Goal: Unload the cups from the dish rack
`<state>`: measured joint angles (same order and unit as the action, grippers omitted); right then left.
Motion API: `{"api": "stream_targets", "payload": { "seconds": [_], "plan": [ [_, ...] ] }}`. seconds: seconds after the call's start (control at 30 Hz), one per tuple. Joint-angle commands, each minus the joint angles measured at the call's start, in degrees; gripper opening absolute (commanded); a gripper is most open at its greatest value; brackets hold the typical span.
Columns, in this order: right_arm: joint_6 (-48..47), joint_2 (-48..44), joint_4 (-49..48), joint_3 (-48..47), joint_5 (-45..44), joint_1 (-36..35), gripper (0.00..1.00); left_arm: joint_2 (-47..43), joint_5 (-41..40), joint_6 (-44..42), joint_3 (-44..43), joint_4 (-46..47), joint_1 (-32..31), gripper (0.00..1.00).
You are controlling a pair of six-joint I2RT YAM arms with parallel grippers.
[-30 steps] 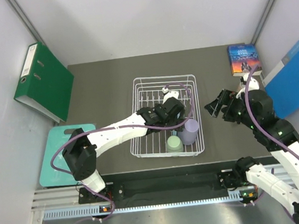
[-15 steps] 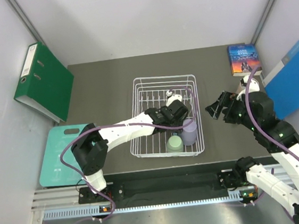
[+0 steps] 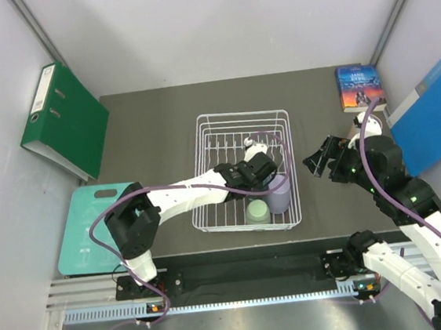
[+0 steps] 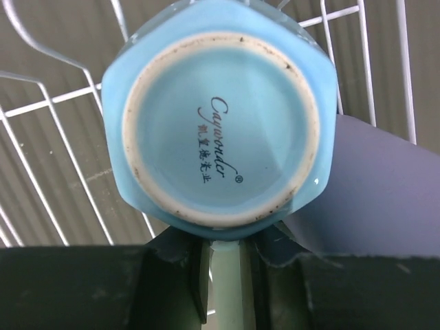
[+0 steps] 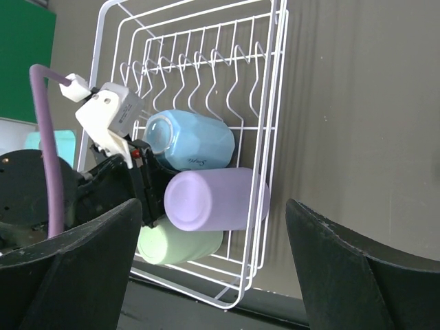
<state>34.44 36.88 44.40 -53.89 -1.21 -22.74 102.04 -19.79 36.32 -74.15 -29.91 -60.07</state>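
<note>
Light blue cup [image 4: 220, 117] sits before left gripper [image 4: 223, 253], grip unclear; right gripper [image 5: 214, 205] gapes empty.

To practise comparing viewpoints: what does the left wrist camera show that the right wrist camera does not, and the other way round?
Only the left wrist view shows the light blue cup from its underside, head-on and filling the frame, with the printed mark large. Only the right wrist view shows the whole dish rack with its row of tines, the table beside it, the green binder and a purple cable. Both show the light blue cup, the lavender cup next to it, part of the sage green cup and white rack wires.
</note>
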Motion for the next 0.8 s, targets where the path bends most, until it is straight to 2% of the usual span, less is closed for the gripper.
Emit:
{"api": "stream_targets", "payload": {
  "seconds": [0.0, 0.2, 0.33, 0.4, 0.47, 0.53, 0.57, 0.63, 0.73, 0.77],
  "plan": [
    [-1.4, 0.2, -1.8, -0.5, 0.3, -0.7, 0.85, -6.7, -6.0, 0.2, 0.4, 0.2, 0.0, 0.00],
    [-1.7, 0.9, -3.2, -1.4, 0.9, -0.7, 0.85, -14.5, -12.8, -1.5, -4.5, -4.2, 0.0, 0.00],
    [-1.8, 1.1, -4.6, -1.2, 0.9, -0.7, 0.85, -19.7, -14.5, -3.8, -8.2, -5.3, 0.2, 0.00],
    [-1.4, 0.8, -6.3, -0.8, 3.6, -0.7, 0.85, -20.8, -14.6, -3.9, -10.7, -6.3, 0.4, 0.00],
    [-0.4, 0.1, -9.8, 0.2, 5.3, -0.7, 0.85, -24.6, -10.2, -3.3, -10.9, -3.9, 0.8, 0.00],
    [2.0, -0.7, -12.1, 1.0, 6.0, -0.7, 0.84, -29.0, -4.9, -1.6, -7.5, 2.6, 2.2, 0.00],
    [3.1, -1.9, -13.7, 2.1, 6.3, -0.7, 0.84, -30.5, 1.4, -0.8, -5.8, 5.3, 2.9, 0.00],
    [5.5, -3.5, -19.6, 3.3, 8.2, -0.7, 0.83, -34.9, 7.4, 2.5, 0.0, 10.5, 5.7, 0.00],
    [11.3, -6.0, -27.7, 6.0, 13.1, -0.7, 0.83, -40.2, 21.6, 8.4, 8.8, 22.5, 10.1, 0.00],
    [11.8, -5.4, -29.5, 6.2, 15.7, -0.7, 0.83, -41.4, 24.9, 10.3, 11.1, 29.3, 11.5, 0.00]
  ]
}}
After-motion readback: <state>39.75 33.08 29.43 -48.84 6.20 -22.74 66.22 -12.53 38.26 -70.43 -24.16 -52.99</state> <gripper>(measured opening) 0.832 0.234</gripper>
